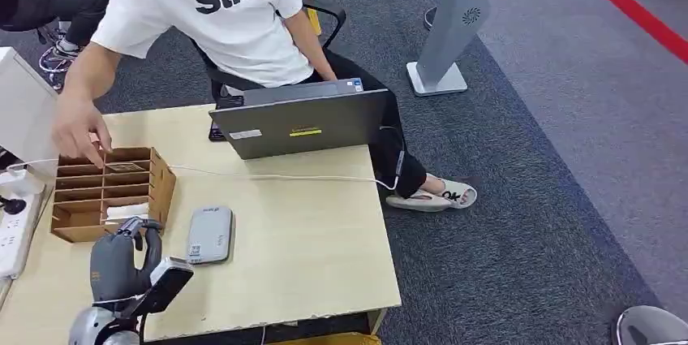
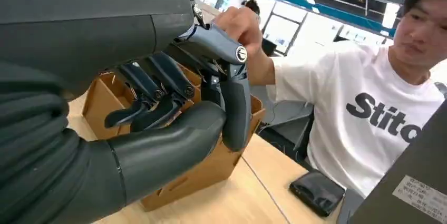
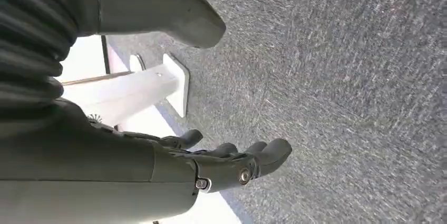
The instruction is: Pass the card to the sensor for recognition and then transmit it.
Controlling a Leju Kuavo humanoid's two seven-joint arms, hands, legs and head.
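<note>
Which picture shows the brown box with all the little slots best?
The head view: the brown slotted cardboard box shows from above, dividers visible. The left wrist view shows its side behind the left hand. The right wrist view faces carpet.

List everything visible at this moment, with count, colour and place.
card rack: one, brown, table's left part
card: one, white, in a near slot of the rack
card reader: one, grey, right of the rack
laptop: one, grey, table's far edge
power strip: one, white, table's left edge
floor stand: one, grey, carpet beyond the table
person's hand: one, over the rack
left robot hand: empty, near the rack
right robot hand: open, over carpet
</note>
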